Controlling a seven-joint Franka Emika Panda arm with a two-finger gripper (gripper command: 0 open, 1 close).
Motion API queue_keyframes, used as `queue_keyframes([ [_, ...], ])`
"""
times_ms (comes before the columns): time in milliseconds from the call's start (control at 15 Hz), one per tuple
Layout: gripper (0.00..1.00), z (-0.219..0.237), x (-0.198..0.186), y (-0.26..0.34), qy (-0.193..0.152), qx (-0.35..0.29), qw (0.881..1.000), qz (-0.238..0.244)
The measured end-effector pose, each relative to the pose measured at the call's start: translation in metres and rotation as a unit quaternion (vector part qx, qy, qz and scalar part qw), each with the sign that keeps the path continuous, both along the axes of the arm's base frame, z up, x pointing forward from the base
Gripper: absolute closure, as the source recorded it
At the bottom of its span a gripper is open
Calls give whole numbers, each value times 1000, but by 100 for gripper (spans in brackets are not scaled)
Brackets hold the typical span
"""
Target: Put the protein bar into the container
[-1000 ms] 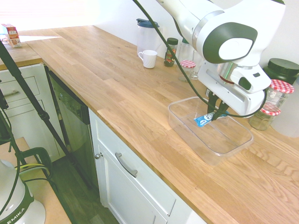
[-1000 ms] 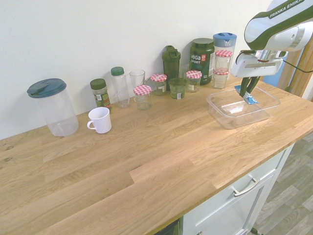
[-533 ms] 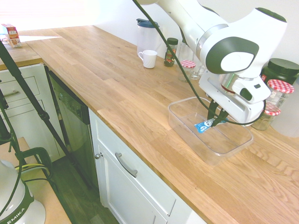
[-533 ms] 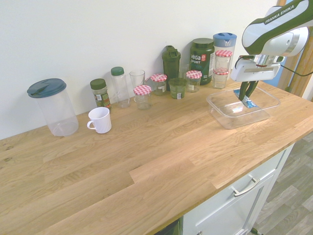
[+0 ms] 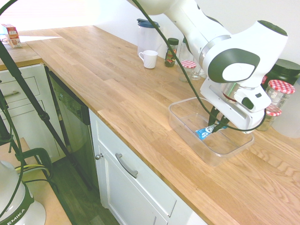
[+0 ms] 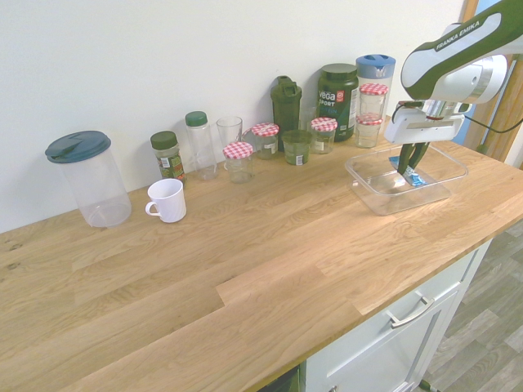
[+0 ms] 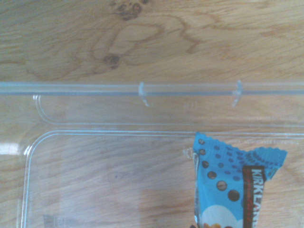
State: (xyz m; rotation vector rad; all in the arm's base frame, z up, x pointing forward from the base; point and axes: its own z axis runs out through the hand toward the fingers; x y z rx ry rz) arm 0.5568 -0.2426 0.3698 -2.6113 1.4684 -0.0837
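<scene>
The protein bar hung from my tool, pinched around its middle, its long side slanting down inside the container, near the floor. The bar was slim, in a shiny blue wrapper. The tub was clear plastic with rounded corners, on the wooden surface.

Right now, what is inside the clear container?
Only the protein bar, inside the container and gripped by the shut gripper. Whether it touches the floor can't be told. Otherwise bare wood shows through the clear floor.
</scene>
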Motion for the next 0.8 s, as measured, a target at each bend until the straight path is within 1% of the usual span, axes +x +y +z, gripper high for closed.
queue_keyframes([
  [333,0,-13,6,-2,9,0,1000,3],
  [533,0,-15,10,-3,9,-2,1000,4],
  [667,0,-10,12,-5,5,-4,1000,4],
  [800,0,9,11,-14,-6,-6,1000,0],
])
